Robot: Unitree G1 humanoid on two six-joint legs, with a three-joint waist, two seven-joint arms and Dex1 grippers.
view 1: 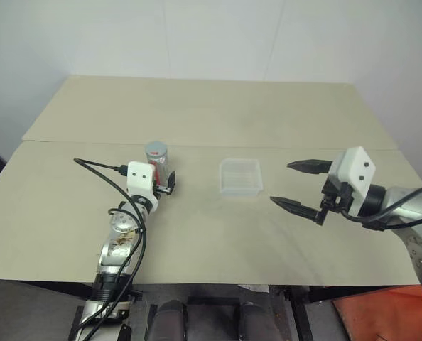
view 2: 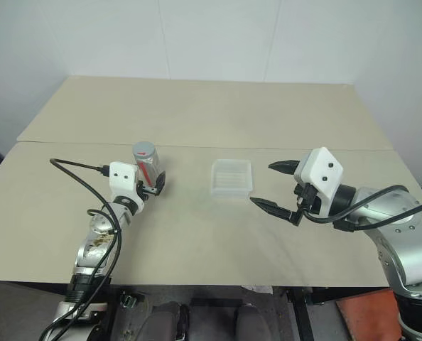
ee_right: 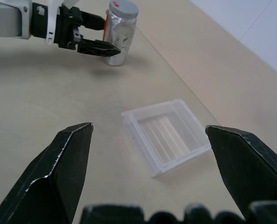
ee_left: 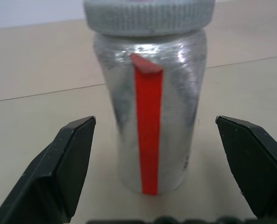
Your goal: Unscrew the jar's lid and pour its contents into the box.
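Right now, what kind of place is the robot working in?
Probably a lab or test bench: a plain beige table against bare white walls, set with just a jar and a clear box.

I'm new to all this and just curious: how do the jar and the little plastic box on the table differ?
The jar stands tall, upright and silvery with a red stripe; the box is low, flat and clear. The jar is closed by a grey lid; the box lies open on top. The left gripper straddles the jar; the box sits apart, untouched. Both rest on the tan table.
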